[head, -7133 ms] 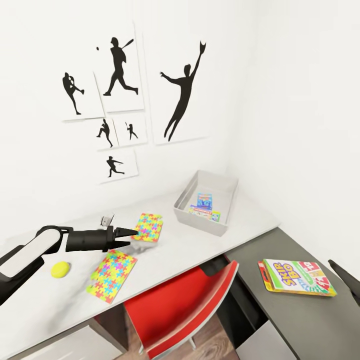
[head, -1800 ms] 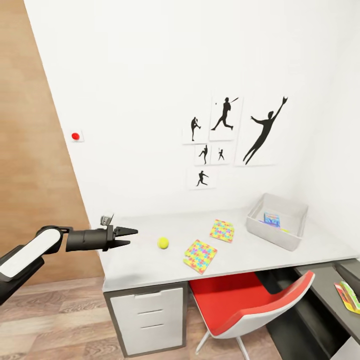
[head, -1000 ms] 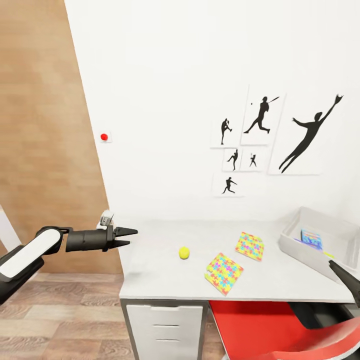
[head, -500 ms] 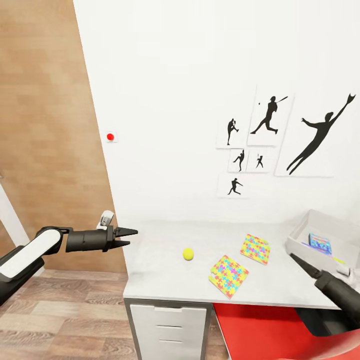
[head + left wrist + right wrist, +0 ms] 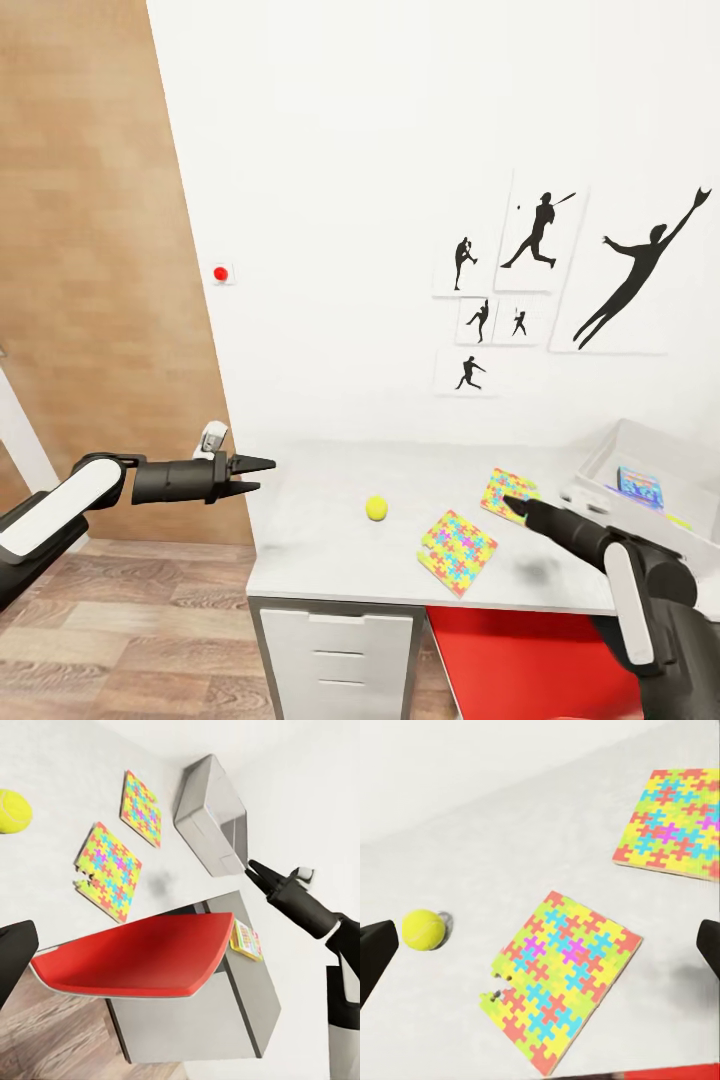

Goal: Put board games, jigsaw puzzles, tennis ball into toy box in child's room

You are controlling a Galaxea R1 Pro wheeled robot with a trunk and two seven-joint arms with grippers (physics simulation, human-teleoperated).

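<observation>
Since half a second ago my right gripper (image 5: pixel 508 503) has reached further out over the table (image 5: pixel 320 520), and its tip is now above the bare table right of the near jigsaw puzzle. From the head camera its fingers look close together, but in the right wrist view they sit wide apart at the two edges with nothing between them, so I take it as open and holding nothing. My left gripper (image 5: pixel 262 470) has not moved. It hangs in the air just off the left end of the table, its two fingers spread a little, holding nothing.

On the table the tennis ball (image 5: pixel 376 508) lies by itself. The near jigsaw puzzle (image 5: pixel 457 549) lies flat close to the front edge, right of the ball. The two puzzles do not touch. The toy box (image 5: pixel 640 452) stands at the right end of the table, and I can see a blue board game (image 5: pixel 640 486) inside it. A red chair (image 5: pixel 135 956) is pushed under the table.
</observation>
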